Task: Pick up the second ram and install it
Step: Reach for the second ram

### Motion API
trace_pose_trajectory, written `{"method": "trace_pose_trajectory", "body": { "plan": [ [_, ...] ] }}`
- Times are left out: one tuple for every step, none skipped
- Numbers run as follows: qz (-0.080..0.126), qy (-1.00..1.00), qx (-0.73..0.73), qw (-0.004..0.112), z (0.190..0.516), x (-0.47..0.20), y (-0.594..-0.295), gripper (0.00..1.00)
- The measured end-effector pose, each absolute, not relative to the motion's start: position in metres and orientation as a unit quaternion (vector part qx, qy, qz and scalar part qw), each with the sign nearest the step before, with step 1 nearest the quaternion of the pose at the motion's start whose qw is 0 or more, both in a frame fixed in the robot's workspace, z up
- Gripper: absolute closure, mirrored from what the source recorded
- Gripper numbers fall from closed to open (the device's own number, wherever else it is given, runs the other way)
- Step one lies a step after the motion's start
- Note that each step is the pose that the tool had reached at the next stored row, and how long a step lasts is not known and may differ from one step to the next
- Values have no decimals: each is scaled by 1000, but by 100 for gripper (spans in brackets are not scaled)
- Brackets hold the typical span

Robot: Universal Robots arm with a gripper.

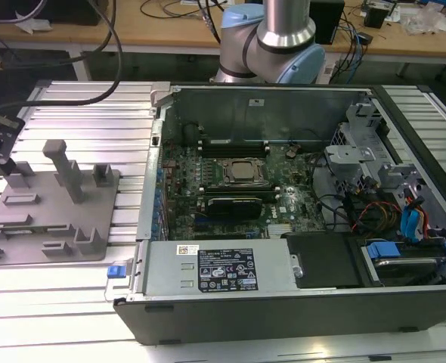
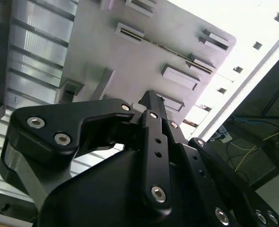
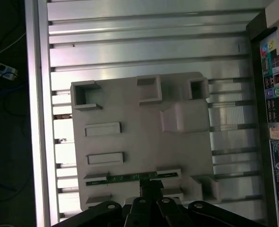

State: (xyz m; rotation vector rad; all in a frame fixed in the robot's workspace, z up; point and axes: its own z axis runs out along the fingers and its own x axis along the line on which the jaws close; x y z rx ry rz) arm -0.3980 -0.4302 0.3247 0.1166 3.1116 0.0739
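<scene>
First wrist view puts the second ram (image 3: 130, 177) edge-up in the grey holder (image 3: 139, 127) on the desk (image 3: 144, 47), just ahead of our claw (image 3: 150, 186), which looks clenched and empty; we judge the pick not yet made, needing the claw released and squared over the stick

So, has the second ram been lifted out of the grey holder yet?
No, the first wrist view shows the second ram standing on edge in the grey holder, with the gripper close to it.

Matt plastic holder (image 3: 139, 142) on ribbed metal table (image 3: 144, 52).
</scene>
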Motion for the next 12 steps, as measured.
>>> {"method": "trace_pose_trajectory", "body": {
  "plan": [
    [24, 999, 37, 13, 324, -398, -430, 92],
    [24, 999, 37, 13, 322, -399, -432, 92],
    [24, 999, 37, 13, 321, -399, -433, 92],
    [24, 999, 37, 13, 320, -400, -433, 92],
    [24, 999, 37, 13, 320, -400, -433, 92],
    [24, 999, 37, 13, 319, -402, -434, 92],
    [24, 999, 37, 13, 318, -405, -434, 92],
    [24, 999, 37, 13, 317, -405, -434, 92],
    [24, 999, 37, 13, 317, -405, -434, 92],
    [24, 999, 37, 13, 317, -405, -434, 92],
    [24, 999, 37, 13, 317, -405, -434, 92],
    [24, 999, 37, 13, 317, -405, -434, 92]
  ]
}}
